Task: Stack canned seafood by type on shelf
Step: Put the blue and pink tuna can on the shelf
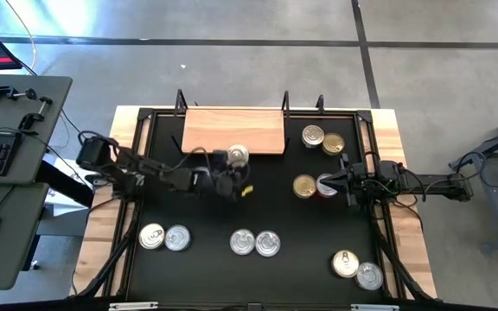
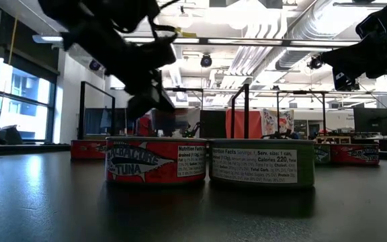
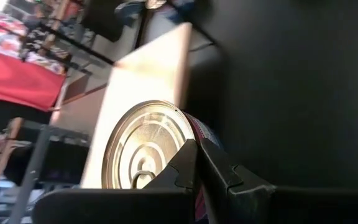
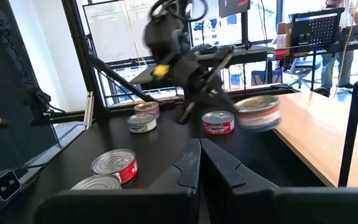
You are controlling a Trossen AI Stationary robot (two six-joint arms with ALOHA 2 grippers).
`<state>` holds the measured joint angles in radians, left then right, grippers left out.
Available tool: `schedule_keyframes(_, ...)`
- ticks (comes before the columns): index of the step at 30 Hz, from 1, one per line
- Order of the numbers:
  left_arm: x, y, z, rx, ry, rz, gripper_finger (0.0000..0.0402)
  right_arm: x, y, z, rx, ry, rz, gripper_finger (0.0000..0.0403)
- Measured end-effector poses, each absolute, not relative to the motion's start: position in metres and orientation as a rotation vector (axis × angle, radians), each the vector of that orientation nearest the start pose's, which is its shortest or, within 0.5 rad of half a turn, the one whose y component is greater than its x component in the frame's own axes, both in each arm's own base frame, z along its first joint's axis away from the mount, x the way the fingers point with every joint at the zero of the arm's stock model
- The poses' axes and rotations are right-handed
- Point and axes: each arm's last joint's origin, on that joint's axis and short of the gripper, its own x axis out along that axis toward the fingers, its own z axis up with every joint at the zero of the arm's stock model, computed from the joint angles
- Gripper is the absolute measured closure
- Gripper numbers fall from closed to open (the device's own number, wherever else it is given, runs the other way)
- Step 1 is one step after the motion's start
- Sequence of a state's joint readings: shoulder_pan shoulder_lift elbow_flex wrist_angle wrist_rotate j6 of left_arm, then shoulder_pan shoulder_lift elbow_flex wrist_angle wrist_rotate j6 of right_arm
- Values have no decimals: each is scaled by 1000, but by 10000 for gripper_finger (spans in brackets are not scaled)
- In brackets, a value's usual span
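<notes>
Left gripper [image 1: 232, 164] clamps a silver-topped can [image 1: 238, 155] by its rim, shelf [image 1: 232, 130] just beyond the fingertips. Right gripper [image 1: 342, 181] shut, empty, beside red-sided can [image 1: 327, 186].

Bright ceiling lamps [image 2: 200, 23] glare overhead (low view), moving arm [image 2: 123, 47] blurred.

Red can [image 2: 155, 161], center left of the low view: "TUNA", "Nutrition Facts"
Green can [image 2: 262, 162], center right of the low view: "Nutrition Facts", "Calories 220", "Serv. size: 1 can"
</notes>
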<state>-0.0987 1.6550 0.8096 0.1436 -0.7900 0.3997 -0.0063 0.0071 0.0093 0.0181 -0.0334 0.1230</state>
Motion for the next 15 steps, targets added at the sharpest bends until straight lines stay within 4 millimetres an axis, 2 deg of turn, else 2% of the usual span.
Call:
schedule_keyframes(6,320,50,170,540,791,523,401,98,0,168,123,-18,28,402)
schedule_keyframes(9,320,83,178,447,797,547,401,98,0,168,123,-19,28,402)
schedule_keyframes(15,315,127,190,384,805,576,401,98,0,168,122,-19,28,402)
